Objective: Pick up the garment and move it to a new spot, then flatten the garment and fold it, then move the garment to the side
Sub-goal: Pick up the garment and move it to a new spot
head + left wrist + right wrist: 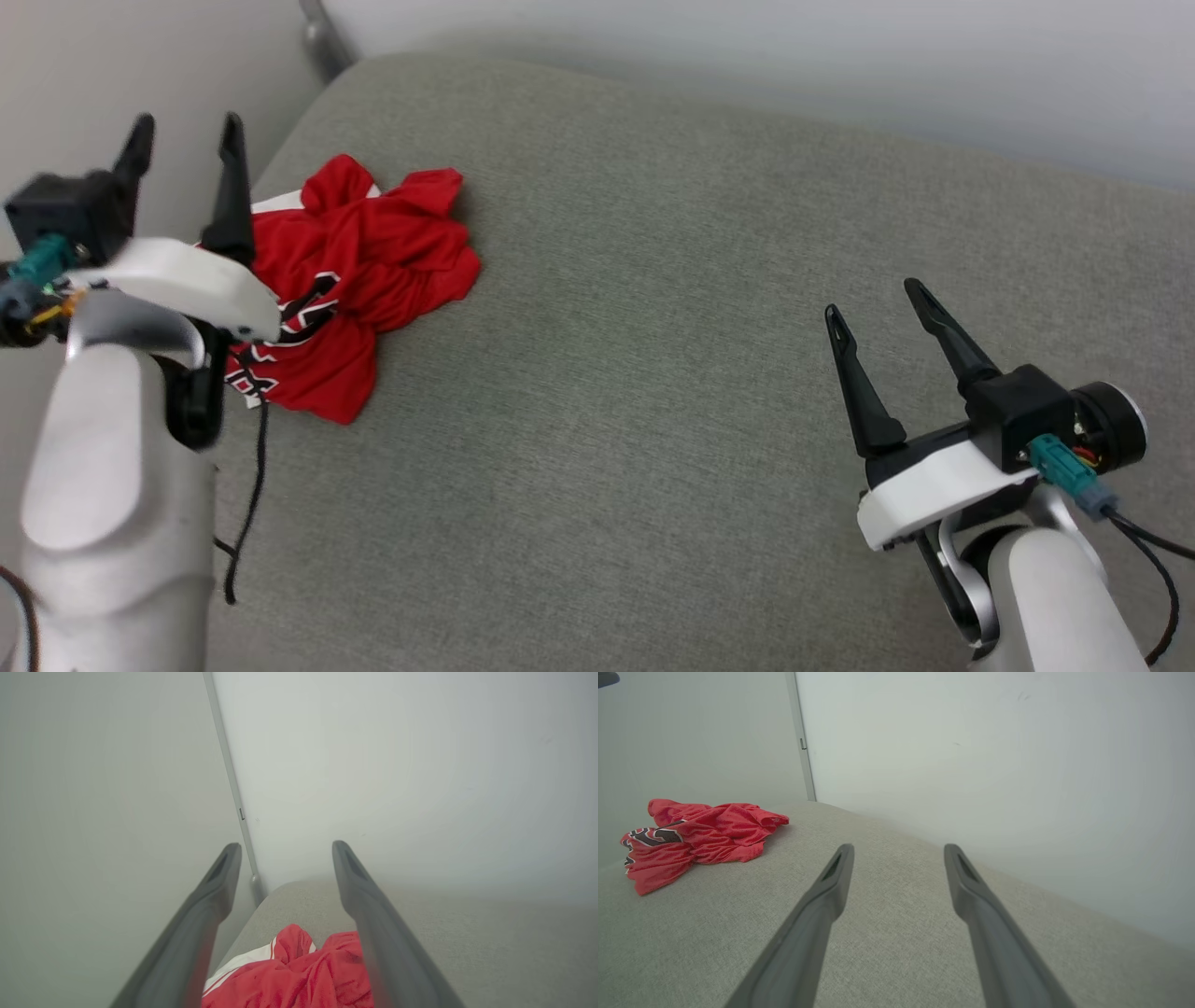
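The garment (364, 280) is a red shirt with black white-outlined lettering, crumpled in a heap near the far left corner of a grey cushioned surface (653, 373). A white sleeve edge shows in the left wrist view, where the garment (299, 970) lies below and between the fingers. My left gripper (185, 131) hangs open above the heap's left side, holding nothing. Far to the right, my right gripper (873, 299) is open and empty over bare cushion. In the right wrist view the garment (696, 835) lies well to the left of the fingers.
Pale walls close the scene behind and to the left, meeting at a grey corner post (322, 37). A black cable (252, 485) dangles from my left arm over the cushion's left edge. Bare cushion stretches between the garment and the right gripper.
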Controlling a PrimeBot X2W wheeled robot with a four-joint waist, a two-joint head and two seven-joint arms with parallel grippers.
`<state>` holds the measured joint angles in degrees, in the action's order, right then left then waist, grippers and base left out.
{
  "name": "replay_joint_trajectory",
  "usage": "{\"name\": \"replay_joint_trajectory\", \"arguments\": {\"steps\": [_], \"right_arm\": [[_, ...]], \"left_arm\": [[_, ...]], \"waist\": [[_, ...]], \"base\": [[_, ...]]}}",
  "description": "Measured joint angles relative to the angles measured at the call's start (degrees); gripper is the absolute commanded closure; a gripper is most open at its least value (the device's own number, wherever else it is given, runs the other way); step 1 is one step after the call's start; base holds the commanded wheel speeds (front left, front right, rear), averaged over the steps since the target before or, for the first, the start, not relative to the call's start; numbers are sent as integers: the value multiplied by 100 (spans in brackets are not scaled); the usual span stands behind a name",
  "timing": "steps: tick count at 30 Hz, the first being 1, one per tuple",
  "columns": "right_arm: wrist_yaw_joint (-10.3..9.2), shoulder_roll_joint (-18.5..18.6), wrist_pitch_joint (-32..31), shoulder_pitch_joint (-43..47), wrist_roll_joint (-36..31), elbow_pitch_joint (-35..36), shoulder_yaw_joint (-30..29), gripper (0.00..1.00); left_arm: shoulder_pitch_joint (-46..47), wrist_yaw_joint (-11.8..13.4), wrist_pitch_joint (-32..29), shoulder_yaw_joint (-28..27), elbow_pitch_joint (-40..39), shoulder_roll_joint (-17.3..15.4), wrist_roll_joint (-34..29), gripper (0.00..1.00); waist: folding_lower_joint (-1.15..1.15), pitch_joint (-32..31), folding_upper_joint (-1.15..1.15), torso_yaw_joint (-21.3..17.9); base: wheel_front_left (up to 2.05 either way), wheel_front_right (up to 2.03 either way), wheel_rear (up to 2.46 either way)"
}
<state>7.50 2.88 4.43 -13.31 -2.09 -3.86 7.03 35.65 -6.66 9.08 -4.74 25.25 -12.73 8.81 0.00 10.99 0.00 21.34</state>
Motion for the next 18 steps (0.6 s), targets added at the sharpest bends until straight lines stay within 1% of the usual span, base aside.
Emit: {"name": "replay_joint_trajectory", "arguments": {"steps": [3, 4, 5, 10, 13, 18], "right_arm": [[0, 8, -18, -136, 0, 56, 48, 0], [0, 15, -19, -189, 0, 66, 43, 0], [0, 30, 1, -310, -9, 116, 69, 0], [0, 49, 91, -518, -7, 79, 96, 0], [1, 48, 163, -639, -2, 26, 120, 0], [0, 51, 264, -796, 11, -53, 105, 0]], "left_arm": [[524, -48, -554, 25, 414, -399, 209, 0], [677, -67, -832, 53, 573, -526, 330, 0], [1029, -73, -1545, 259, 959, -956, 758, 0], [1213, -82, -2774, 550, 1571, -1614, 1449, 0], [1254, -82, -3344, 645, 1815, -1839, 1806, 0], [1241, -82, -4183, 833, 2056, -2057, 2366, 0]], "waist": [[0, 232, 0, -214], [0, 315, 0, -285], [1, 577, 0, -506], [1, 1018, 0, -855], [1, 1258, 0, -1036], [1, 1579, 0, -1268]], "base": [[0, 0, 0], [0, 0, 0], [0, 0, 0], [0, 0, 0], [0, 0, 0], [0, 0, 0]]}}
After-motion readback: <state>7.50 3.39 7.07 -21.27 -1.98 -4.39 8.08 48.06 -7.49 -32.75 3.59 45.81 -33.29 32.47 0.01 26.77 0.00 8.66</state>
